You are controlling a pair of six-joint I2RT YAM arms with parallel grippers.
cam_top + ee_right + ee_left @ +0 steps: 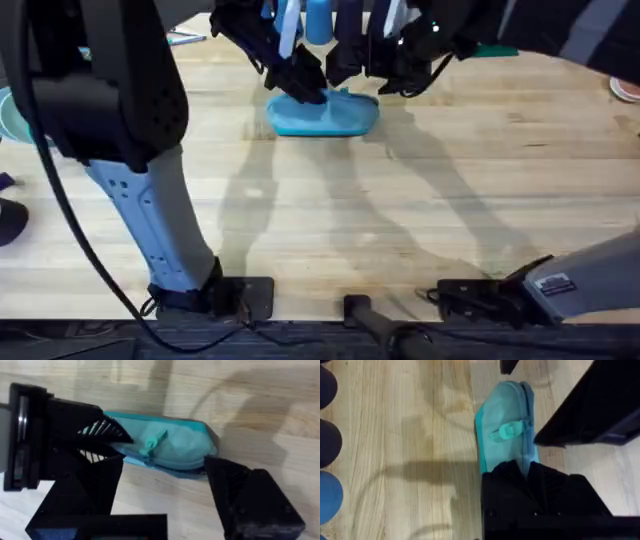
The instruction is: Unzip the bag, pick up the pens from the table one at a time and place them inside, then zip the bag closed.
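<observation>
The bag (322, 115) stands upright on the tabletop (330, 220) at its far side, near the middle, its long axis running left to right, with both arms reaching out to it. In the overhead view the left pincer (305, 88) comes down on the bag's left end, and the right pincer (362, 75) hangs just over the bag's upper right edge. In the left wrist view the left pincer (527, 472) sits on one end of the bag (507, 430), its black fingers pressed against the fabric right at the zipper line; whether they actually pinch the cloth cannot be told. The zipper pull (507, 431), pale teal, lies flat across the top of the bag, beside the zipper track. In the right wrist view the right pincer (165, 475) stands wide open, one finger (90, 460) at one end of the bag (175, 445) and the other finger (240, 490) past the opposite end, so the bag lies across the gap between them. It holds nothing. The zipper pull (152, 442) shows on the bag's upper face there as well.
</observation>
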